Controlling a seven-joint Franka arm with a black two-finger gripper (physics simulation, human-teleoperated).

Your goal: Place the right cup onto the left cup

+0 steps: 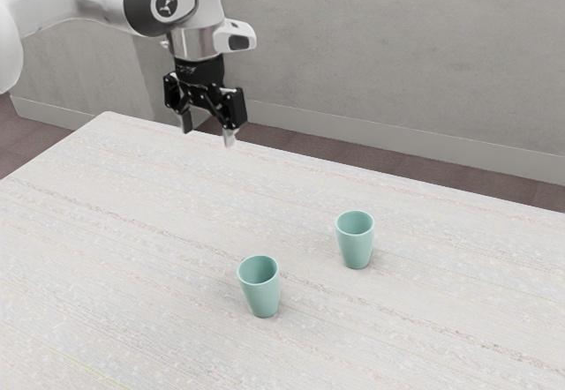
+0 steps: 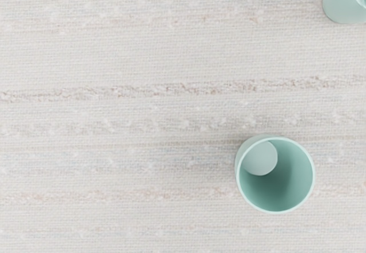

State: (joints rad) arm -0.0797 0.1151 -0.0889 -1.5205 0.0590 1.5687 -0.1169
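The black gripper [image 1: 208, 131] hangs high above the table's far side, fingers spread apart with nothing between them. Two pale green cups stand upright and apart on the table: one cup [image 1: 262, 295] at the exterior view's left and nearer the camera, the other cup [image 1: 357, 247] farther to the exterior view's right. Both are well away from the gripper and lower. From above, the wrist view has one open-topped cup [image 2: 286, 178] with an empty interior and part of a second cup [image 2: 343, 4], cut off by the picture's edge; which is which I cannot tell.
The cups share a whitish wood-grain table [image 1: 141, 231], whose far edge runs below the arm. Behind it are a dark floor [image 1: 397, 167] and a grey wall [image 1: 397, 55]. Bare tabletop lies between the two cups.
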